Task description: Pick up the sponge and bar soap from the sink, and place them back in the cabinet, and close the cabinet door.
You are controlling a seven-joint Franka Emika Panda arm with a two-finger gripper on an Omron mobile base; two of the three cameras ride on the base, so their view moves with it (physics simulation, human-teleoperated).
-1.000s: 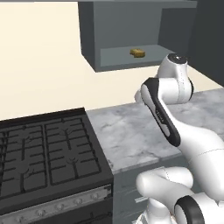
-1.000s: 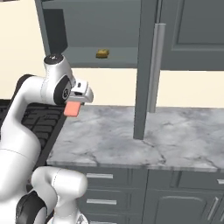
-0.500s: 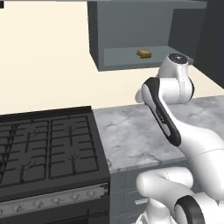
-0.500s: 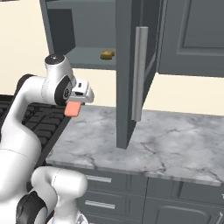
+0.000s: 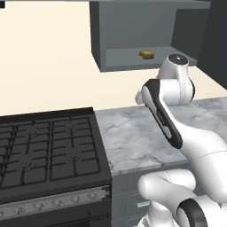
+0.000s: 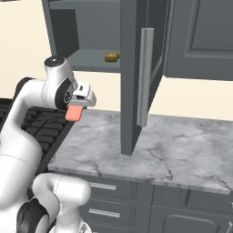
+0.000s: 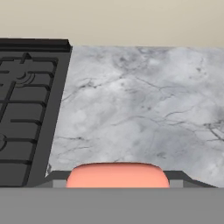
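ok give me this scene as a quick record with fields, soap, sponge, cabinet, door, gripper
soap: pink bar held in the gripper, above the marble counter beside the stove
sponge: yellow-brown block lying on the cabinet shelf
cabinet: open, shelf holds the sponge alone
door: swung open, edge toward the right base camera, bar handle facing out
gripper: shut on the soap, below shelf level
left to do: soap onto the shelf, then close the door
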